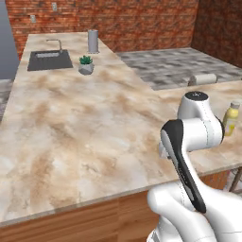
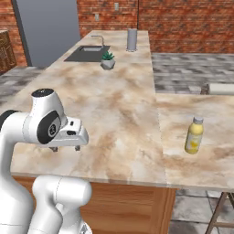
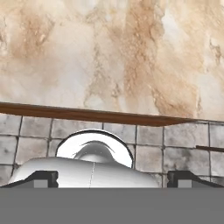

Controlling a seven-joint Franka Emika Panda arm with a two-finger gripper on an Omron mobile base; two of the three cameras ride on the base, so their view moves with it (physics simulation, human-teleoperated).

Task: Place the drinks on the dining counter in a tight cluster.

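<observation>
The yellow juice bottle shows no legible label.

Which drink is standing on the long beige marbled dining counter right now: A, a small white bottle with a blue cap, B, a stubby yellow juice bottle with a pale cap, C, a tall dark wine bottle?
B: the stubby yellow juice bottle with a pale cap stands upright, alone, on the long beige marbled stone dining counter.

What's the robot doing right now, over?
Hand open, empty, above the near edge of the beige marbled stone counter. Stubby yellow juice bottle with pale cap upright, off to its right. Nothing between them.
</observation>
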